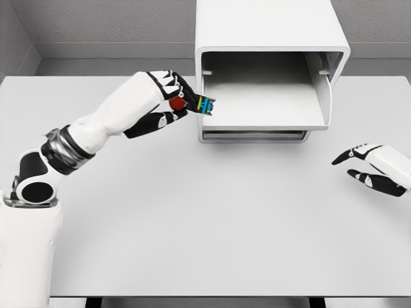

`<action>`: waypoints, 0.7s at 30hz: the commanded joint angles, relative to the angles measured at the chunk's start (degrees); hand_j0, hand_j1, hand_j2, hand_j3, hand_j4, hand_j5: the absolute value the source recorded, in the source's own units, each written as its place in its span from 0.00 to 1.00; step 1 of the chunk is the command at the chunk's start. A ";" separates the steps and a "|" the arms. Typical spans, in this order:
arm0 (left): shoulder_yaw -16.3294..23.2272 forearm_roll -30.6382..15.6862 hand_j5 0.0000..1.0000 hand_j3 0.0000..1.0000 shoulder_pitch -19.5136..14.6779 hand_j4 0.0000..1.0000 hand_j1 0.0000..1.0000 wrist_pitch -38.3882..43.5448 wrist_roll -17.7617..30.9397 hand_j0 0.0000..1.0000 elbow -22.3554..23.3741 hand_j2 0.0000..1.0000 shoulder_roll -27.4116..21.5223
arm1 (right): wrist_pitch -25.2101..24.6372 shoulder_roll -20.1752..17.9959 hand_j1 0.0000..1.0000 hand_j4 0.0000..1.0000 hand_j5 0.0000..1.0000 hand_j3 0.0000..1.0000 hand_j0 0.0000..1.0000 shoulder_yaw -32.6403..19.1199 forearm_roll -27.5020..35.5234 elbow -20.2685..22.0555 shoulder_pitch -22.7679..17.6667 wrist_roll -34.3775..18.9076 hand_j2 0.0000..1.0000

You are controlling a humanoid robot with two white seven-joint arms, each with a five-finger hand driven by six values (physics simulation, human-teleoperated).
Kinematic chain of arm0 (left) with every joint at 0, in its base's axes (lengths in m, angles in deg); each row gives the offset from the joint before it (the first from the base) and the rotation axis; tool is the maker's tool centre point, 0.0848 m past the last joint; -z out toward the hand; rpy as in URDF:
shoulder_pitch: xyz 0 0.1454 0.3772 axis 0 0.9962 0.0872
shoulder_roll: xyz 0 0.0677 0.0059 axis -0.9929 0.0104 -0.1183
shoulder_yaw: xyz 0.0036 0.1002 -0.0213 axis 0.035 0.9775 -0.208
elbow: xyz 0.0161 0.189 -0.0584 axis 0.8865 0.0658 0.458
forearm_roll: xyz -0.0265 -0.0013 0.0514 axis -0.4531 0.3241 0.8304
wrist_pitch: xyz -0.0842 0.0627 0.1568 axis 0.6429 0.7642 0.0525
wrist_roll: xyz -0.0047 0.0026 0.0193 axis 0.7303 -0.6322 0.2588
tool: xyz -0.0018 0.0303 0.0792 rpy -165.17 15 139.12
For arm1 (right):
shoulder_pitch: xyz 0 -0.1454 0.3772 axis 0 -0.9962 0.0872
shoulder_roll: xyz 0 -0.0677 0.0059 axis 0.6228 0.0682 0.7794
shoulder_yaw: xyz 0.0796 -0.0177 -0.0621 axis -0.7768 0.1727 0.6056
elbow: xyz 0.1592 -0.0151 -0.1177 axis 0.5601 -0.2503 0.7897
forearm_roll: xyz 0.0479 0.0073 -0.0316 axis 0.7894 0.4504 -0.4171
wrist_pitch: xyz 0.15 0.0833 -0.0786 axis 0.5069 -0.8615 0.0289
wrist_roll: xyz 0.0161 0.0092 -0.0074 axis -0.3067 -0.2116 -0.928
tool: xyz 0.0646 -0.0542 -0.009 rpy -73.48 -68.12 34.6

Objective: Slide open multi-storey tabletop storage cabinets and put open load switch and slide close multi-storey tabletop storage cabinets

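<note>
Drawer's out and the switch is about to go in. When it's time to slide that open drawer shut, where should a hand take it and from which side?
Push on the drawer at its front lip, coming from the table side. It juts out of the cabinet toward the robot and shows no handle. The right hand is free, resting open nearby; the left hand holds the load switch.

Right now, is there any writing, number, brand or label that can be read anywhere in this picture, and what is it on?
None can be read.
White tabletop storage cabinet: plain, no label.
Small blue, yellow and red load switch in the left hand: coloured stripes only, any marking too small to read.
Pale grey table: no markings.
</note>
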 commanded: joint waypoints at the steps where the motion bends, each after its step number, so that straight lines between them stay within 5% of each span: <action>1: 0.20 -0.08 0.42 0.42 0.00 0.42 0.42 0.18 -0.05 0.42 0.09 0.42 0.95 | -0.10 0.86 0.58 0.58 0.58 0.58 0.58 0.22 0.29 2.20 -0.09 -0.03 0.58; 21: 3.62 7.83 0.42 0.42 -2.72 0.42 0.42 0.18 -0.05 0.42 1.41 0.42 6.66 | -0.10 2.62 0.58 0.58 0.58 0.58 0.58 0.22 0.29 5.19 -1.14 -0.03 0.58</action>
